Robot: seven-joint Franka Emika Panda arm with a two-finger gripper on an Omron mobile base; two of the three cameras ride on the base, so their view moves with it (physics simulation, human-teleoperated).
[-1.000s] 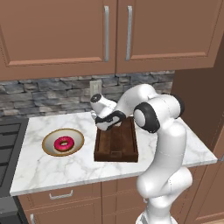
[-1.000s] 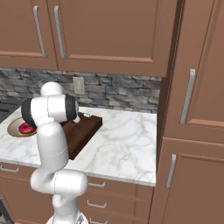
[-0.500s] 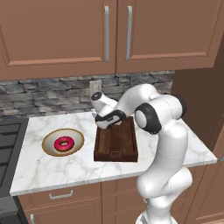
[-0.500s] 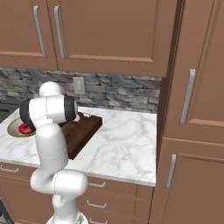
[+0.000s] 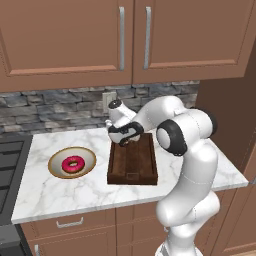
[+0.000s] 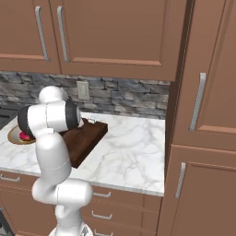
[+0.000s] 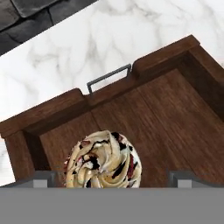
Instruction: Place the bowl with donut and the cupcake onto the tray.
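Note:
The dark wooden tray lies on the counter, its metal handle at the far short side. The cupcake, with a cream swirl speckled dark and red, stands on the tray floor in the corner near that handle. My gripper hovers right over it, open; in the hand view my gripper has a gap on each side of the cupcake. The bowl sits on the marble left of the tray with the pink donut in it. In the right base view the arm partly hides the bowl and the tray.
A black stove borders the counter on the left. A stone backsplash with a wall outlet runs behind, with wood cabinets above. A tall cabinet stands at the counter's right end.
The hand has crept slightly upward over the tray's far end. Bowl, donut and tray lie where they were.

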